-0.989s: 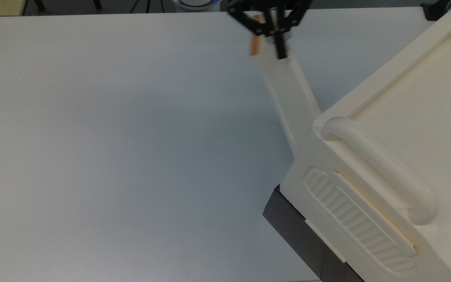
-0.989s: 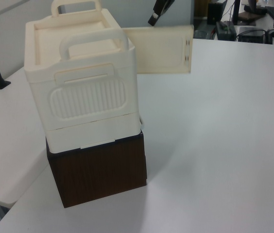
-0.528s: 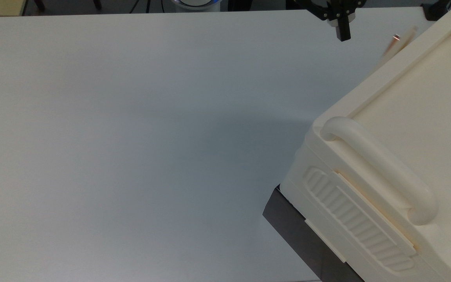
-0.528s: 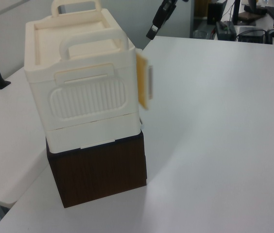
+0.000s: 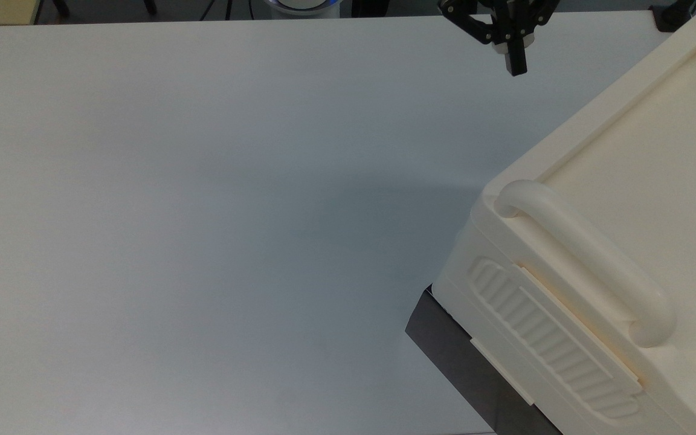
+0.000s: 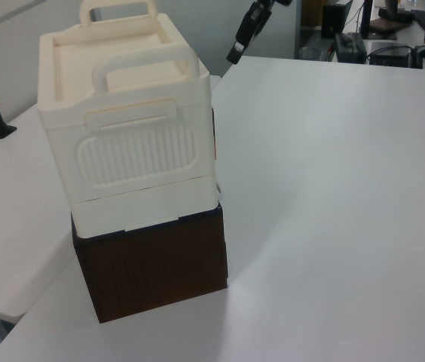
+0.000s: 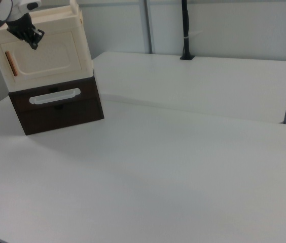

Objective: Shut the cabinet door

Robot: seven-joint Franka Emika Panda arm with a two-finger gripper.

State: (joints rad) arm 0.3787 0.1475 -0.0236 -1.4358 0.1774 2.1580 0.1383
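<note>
Cabinet door flush against cabinet (looks closed). Gripper hangs off it, jaws together, empty; retreat straight, avoid re-snagging handle.

The top view's right and bottom edges cut off the cabinet, leaving its far side and most of its dark base out of frame. The gripper is cropped by the top view's upper edge (its arm lies outside). In the left view the cabinet door appears edge-on as a thin strip, its face hidden. The jaws are not parted.
</note>
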